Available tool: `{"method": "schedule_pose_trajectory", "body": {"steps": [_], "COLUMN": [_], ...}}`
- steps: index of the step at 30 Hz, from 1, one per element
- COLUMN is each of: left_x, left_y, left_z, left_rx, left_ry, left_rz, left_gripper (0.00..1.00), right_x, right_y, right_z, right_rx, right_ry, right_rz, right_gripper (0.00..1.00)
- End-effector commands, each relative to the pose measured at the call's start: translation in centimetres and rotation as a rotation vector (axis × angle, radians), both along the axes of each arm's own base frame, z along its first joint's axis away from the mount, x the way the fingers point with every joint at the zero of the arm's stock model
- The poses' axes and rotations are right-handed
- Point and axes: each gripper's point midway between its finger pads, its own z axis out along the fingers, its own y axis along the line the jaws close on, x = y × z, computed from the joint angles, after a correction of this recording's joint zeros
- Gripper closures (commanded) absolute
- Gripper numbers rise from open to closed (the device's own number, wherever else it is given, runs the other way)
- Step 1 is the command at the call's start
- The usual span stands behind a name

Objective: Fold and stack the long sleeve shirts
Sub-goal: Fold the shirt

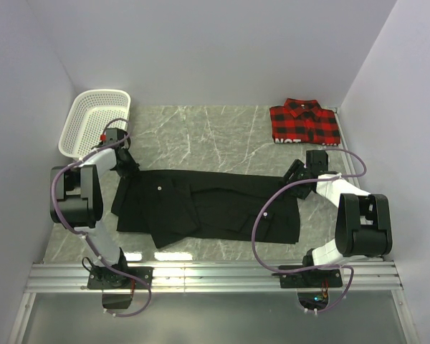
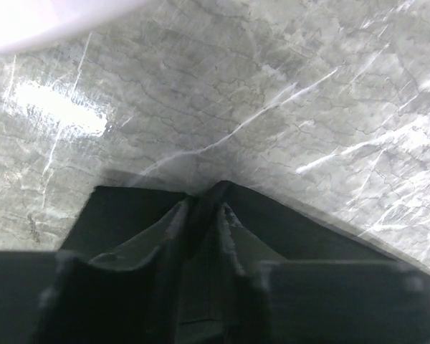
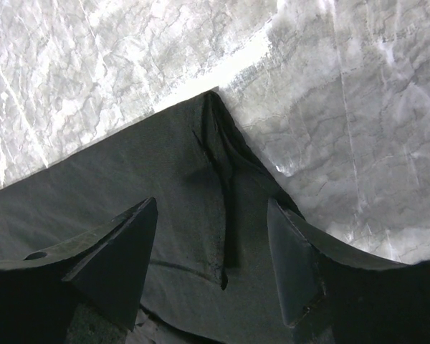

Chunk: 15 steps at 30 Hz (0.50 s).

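The black shirt (image 1: 208, 208) lies only half folded, pinched tight in the left gripper (image 2: 204, 213) and under the spread-apart right gripper (image 3: 211, 215), with the red shirt (image 1: 304, 122) beyond it already folded.

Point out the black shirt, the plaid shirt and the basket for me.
black shirt (image 1: 222, 204), top view, middle of the spread fabric.
plaid shirt (image 1: 304, 123), top view, centre of the folded front.
basket (image 1: 93, 122), top view, bare mesh floor.

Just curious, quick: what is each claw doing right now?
Left gripper: closed, pinching the black shirt.
Right gripper: open, above that shirt's corner.
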Motion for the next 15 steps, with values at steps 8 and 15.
{"method": "schedule_pose_trajectory", "body": {"steps": [8, 15], "left_x": [-0.5, -1.2], "left_y": [0.3, 0.2], "left_z": [2.9, 2.4], "left_rx": [0.003, -0.028], "left_ry": [-0.089, -0.078], "left_rz": [-0.008, -0.003], "left_gripper": [0.56, 0.59], "right_x": [1.6, 2.0], "right_y": [0.6, 0.8], "right_z": [1.1, 0.7], "right_rx": [0.046, 0.057], "right_ry": [-0.063, -0.057], "right_rz": [0.017, 0.013], "right_gripper": [0.39, 0.48]}}
